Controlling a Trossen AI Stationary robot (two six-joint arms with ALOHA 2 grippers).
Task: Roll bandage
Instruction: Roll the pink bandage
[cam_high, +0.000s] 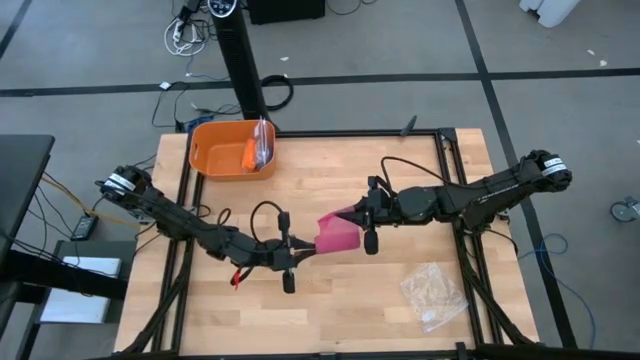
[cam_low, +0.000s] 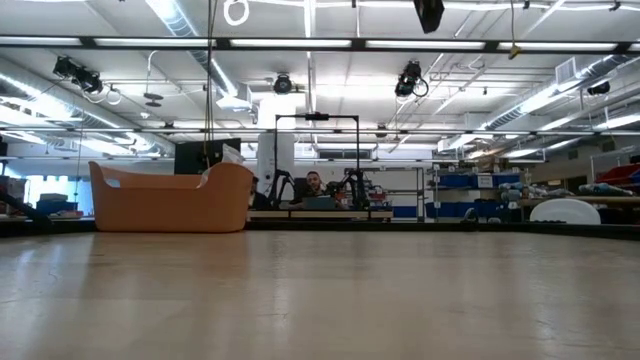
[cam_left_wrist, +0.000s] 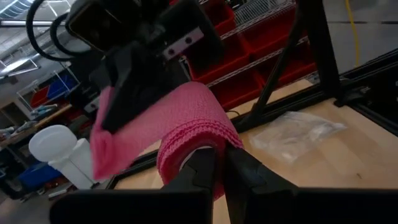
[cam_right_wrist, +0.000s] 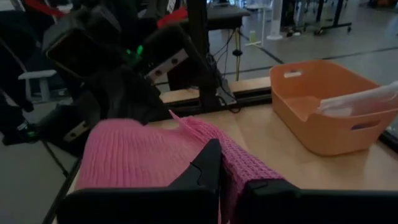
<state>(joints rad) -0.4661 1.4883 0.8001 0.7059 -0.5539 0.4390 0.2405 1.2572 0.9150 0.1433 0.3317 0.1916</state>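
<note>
- The bandage (cam_high: 337, 236) is held above the middle of the table (cam_high: 340, 310), stretched between the two claws.
- The left claw (cam_high: 305, 247) is closed on one end of it, where the cloth curves into a partial roll; the right claw (cam_high: 352, 214) is closed on the opposite end.
- The bandage is judged light, soft and limp: a knitted cloth that sags and unrolls if slack is given. It is best gripped at the edge of the strip, across its width.
- An orange tub (cam_high: 232, 148) stands at the far left of the table, and a clear plastic bag (cam_high: 433, 293) lies near the front right; both are well apart from the bandage.
- Nothing is seen in the way between the claws.
</note>
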